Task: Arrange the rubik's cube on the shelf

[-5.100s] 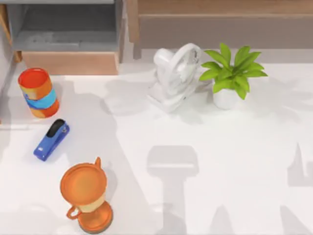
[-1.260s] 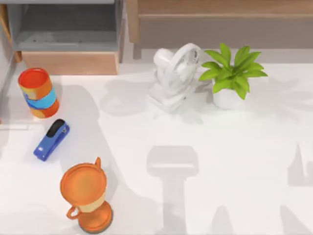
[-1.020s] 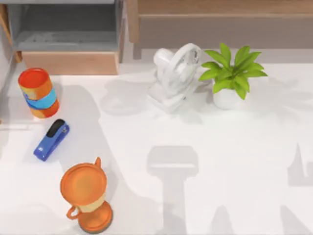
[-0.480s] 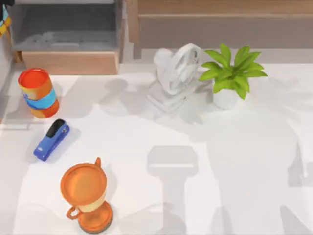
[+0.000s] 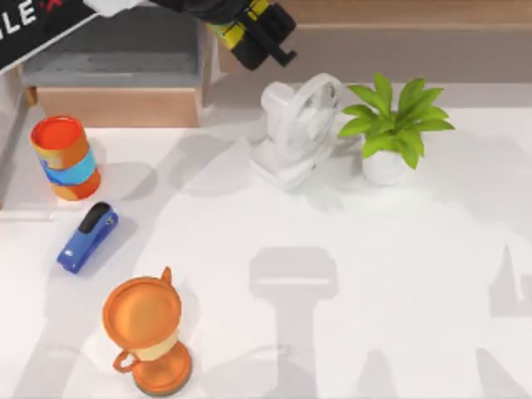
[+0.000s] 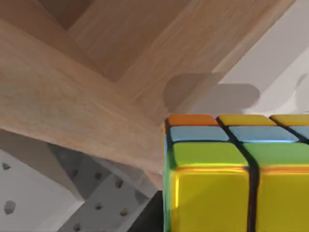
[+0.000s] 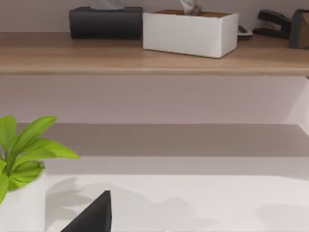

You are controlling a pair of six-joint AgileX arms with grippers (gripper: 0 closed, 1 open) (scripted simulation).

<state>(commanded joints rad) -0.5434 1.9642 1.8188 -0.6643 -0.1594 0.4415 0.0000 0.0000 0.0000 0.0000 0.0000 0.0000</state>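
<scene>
Since the earlier frame the left claw point(image 5: 264, 40) has arrived above the shelf point(image 5: 374, 12), just behind the white fan point(image 5: 298, 129), gripping the rubik's cube point(image 6: 236, 174). Judged rigid, light, slick-tiled: hold opposite flat faces.

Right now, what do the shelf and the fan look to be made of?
The shelf looks like light-brown wood with a matt finish; fine grain lines run along it. The fan looks like white moulded plastic, smooth and uniform, though that stays a guess.
</scene>
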